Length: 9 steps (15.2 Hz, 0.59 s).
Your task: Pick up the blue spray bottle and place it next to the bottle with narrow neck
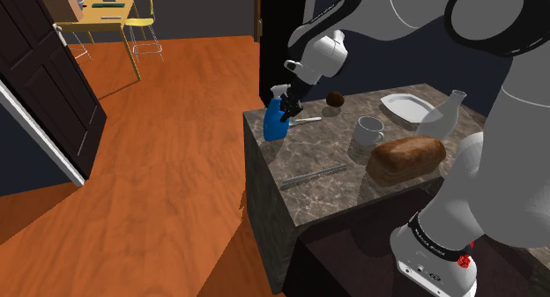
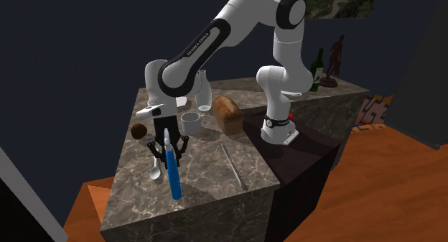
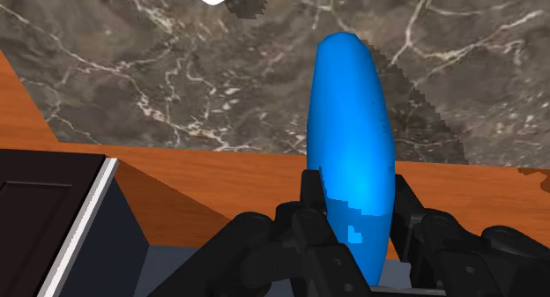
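The blue spray bottle (image 1: 274, 123) with a pale trigger head stands near the corner of the dark marble counter (image 1: 353, 194). My black gripper (image 1: 292, 105) comes down on its upper part and is shut on it. In the second exterior view the gripper (image 2: 167, 143) clasps the bottle (image 2: 173, 174) just below its head, the base close to the counter's edge. The wrist view has the fingers (image 3: 310, 203) pressed against both sides of the blue body (image 3: 353, 137). A clear bottle with a narrow neck (image 1: 444, 115) stands at the counter's far side, beside the white plate.
A white mug (image 1: 368, 133), a loaf of bread (image 1: 405, 156) and a white plate (image 1: 407, 107) lie between the spray bottle and the clear bottle. A spoon (image 1: 305, 120), a brown round thing (image 1: 335, 99) and a knife (image 1: 313, 175) also lie on the counter. Wooden floor lies below the edge.
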Motion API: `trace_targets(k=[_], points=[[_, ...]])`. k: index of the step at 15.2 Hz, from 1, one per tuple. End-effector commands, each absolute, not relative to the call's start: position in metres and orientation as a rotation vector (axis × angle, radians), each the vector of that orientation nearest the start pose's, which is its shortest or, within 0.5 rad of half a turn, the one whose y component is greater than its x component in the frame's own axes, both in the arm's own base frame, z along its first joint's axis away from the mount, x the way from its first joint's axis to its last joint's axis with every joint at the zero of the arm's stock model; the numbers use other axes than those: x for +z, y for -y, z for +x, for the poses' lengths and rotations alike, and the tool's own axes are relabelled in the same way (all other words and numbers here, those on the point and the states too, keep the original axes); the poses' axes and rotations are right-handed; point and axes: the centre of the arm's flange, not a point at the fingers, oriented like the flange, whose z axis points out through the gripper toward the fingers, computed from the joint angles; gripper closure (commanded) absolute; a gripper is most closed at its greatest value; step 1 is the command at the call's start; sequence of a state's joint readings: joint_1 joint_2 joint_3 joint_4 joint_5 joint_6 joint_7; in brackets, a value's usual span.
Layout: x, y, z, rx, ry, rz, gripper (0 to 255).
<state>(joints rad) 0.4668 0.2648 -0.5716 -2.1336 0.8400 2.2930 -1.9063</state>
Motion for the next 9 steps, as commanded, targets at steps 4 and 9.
trace_targets(k=[4,9], points=[[0.300,0.038,0.565,-0.548,1.630,-2.302,255],[0.315,0.038,0.565,-0.549,1.630,-2.302,255]])
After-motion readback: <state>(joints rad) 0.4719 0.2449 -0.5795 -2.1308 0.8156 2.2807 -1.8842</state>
